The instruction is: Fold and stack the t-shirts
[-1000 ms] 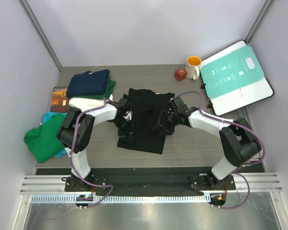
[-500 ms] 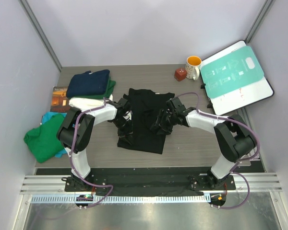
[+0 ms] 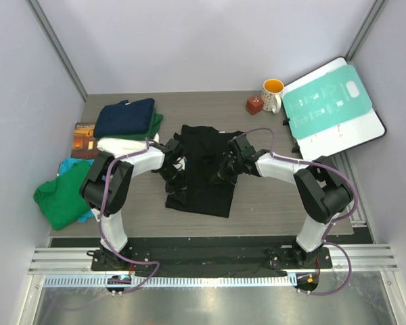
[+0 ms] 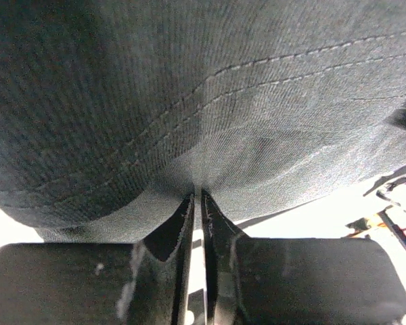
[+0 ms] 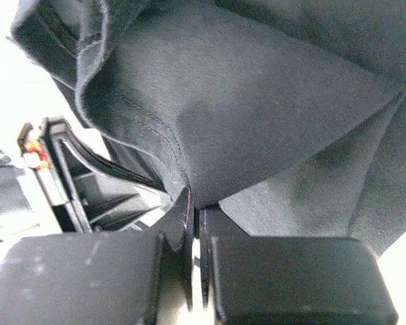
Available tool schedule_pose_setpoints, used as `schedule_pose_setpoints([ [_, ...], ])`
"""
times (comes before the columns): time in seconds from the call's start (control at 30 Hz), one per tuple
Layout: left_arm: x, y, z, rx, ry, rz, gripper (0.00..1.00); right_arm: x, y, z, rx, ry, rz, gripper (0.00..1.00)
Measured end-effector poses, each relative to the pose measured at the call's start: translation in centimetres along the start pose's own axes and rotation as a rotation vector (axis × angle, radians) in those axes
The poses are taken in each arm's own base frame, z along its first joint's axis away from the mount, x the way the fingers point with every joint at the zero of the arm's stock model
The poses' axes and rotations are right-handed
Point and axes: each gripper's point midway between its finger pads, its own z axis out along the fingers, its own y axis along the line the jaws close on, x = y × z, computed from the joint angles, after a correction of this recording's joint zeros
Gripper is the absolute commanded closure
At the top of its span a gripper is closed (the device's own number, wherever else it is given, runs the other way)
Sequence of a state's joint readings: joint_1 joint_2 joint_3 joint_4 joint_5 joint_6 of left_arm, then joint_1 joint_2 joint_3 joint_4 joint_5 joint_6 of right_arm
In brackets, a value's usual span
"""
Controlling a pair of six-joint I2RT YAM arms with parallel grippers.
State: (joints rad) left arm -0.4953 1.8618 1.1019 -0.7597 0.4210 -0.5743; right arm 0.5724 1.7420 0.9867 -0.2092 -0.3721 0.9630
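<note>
Between the left hand [image 3: 174, 171] and right hand [image 3: 223, 173] lies the black t-shirt [image 3: 201, 145] on the table [image 3: 260, 203], each hand pinched narrow on a fold of it. Beyond the left hand: one navy shirt [image 3: 125, 116] stacked on one folded green shirt [image 3: 156, 124], one loose green shirt [image 3: 62, 198], one picture book [image 3: 83, 139]. Beyond the right hand: one mug [image 3: 273, 95], one teal-and-white board [image 3: 331, 108].

Behind black t-shirt [image 3: 204, 177]: bare table [image 3: 203, 110] strip, passable.
Left of it: folded stack [image 3: 126, 118] and green heap [image 3: 61, 196] block.
Right-rear of it: mug [image 3: 273, 95] and board [image 3: 331, 108] block.
</note>
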Motion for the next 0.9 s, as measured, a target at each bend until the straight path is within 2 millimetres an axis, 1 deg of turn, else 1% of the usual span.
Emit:
schedule_pose_setpoints([
  [0.13,0.0,0.1,0.0,-0.003,-0.001,0.007,0.97,-0.6,0.6,-0.1,-0.005,-0.018,-0.009,0.99],
  [0.23,0.0,0.2,0.0,-0.006,-0.001,0.007,0.98,-1.5,1.2,-0.4,-0.002,-0.044,-0.029,0.99],
  [0.4,0.0,0.2,0.1,-0.006,-0.002,0.007,0.98,-4.2,2.0,-1.2,-0.003,-0.114,-0.043,0.99],
  [0.47,0.0,0.2,0.0,-0.005,-0.003,0.007,0.98,-5.6,1.7,-1.6,0.008,-0.144,-0.031,0.99],
  [0.57,0.0,0.2,0.0,-0.005,-0.003,0.007,0.94,-8.0,0.8,-2.4,0.031,-0.199,-0.012,0.99],
  [0.6,0.0,0.2,0.0,-0.005,-0.003,0.006,0.88,-8.9,0.3,-2.6,0.042,-0.220,-0.006,0.99],
  [0.7,0.0,0.1,0.0,-0.002,-0.005,0.001,0.73,-10.9,-0.6,-3.0,0.067,-0.261,0.009,0.99],
  [0.77,-0.1,-0.1,-0.2,0.000,-0.013,0.000,0.66,-12.0,-1.4,-2.9,0.086,-0.275,0.025,0.99],
  [0.8,-0.1,-0.1,-0.2,-0.003,-0.020,-0.004,0.59,-12.4,-1.7,-2.8,0.095,-0.278,0.029,0.99],
  [0.87,-0.1,-0.2,-0.4,-0.014,-0.034,-0.005,0.54,-13.0,-2.0,-2.5,0.111,-0.274,0.033,0.99],
  [0.9,-0.2,-0.1,-0.6,-0.024,-0.046,-0.005,0.50,-13.4,-2.0,-2.2,0.114,-0.272,0.033,0.99],
])
